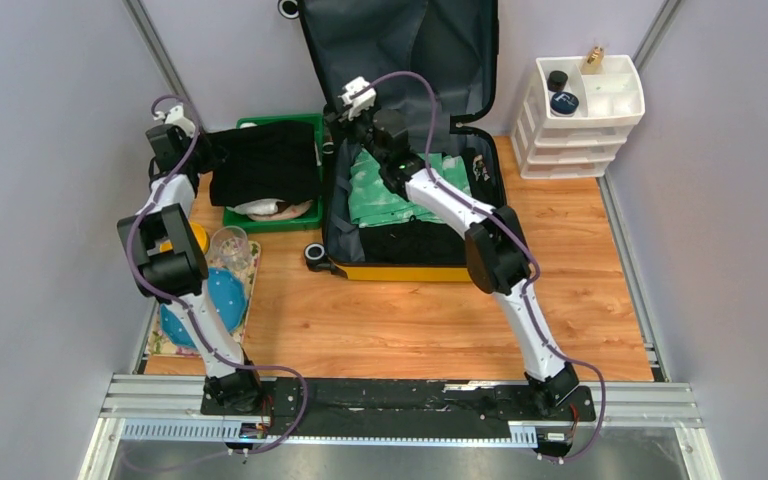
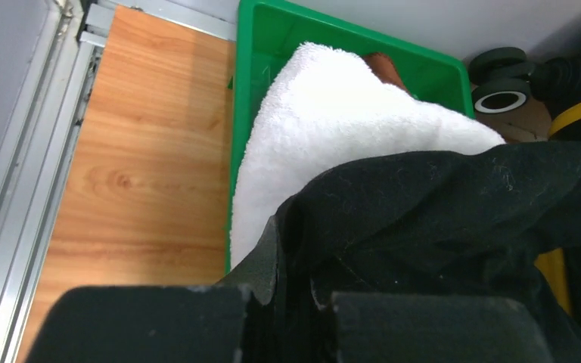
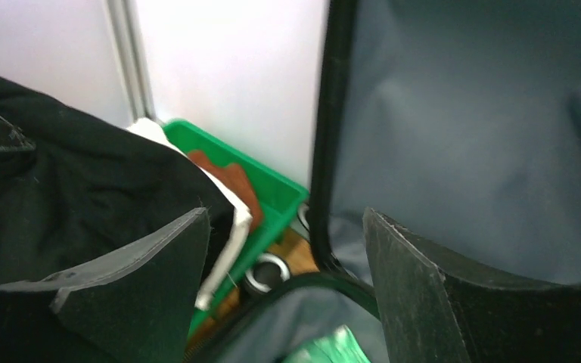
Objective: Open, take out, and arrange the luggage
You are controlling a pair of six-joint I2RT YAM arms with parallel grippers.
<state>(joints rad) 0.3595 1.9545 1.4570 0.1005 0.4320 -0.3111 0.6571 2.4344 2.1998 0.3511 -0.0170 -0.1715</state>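
Although the yellow hard-shell suitcase (image 1: 430, 50) at twelve o'clock stands open, unpacking looks half done. At its nine o'clock, one green plastic tray (image 1: 260, 222) holds one white towel (image 2: 325, 106) and one black garment (image 1: 265, 160), pinched tight by the left gripper (image 2: 287, 302). The right gripper (image 3: 286, 215) gapes empty. One green bundle (image 1: 380, 195) and one black pile (image 1: 410, 240) await removal.

The large yellow hard-shell suitcase (image 1: 400, 271) lies open, its lid upright behind it. Inside the suitcase, a green folded bundle (image 1: 380, 195) lies behind a black fabric item (image 1: 410, 242). Just left of the suitcase sits a green plastic tray (image 1: 260, 222) holding a white fluffy towel (image 2: 333, 113) with a black cloth (image 1: 265, 160) on top. To the right and further back stands a white plastic drawer unit (image 1: 580, 135). To the left and in front, a clear glass tumbler (image 1: 230, 248) and a blue round plate (image 1: 225, 295) rest on a floral mat (image 1: 165, 347).
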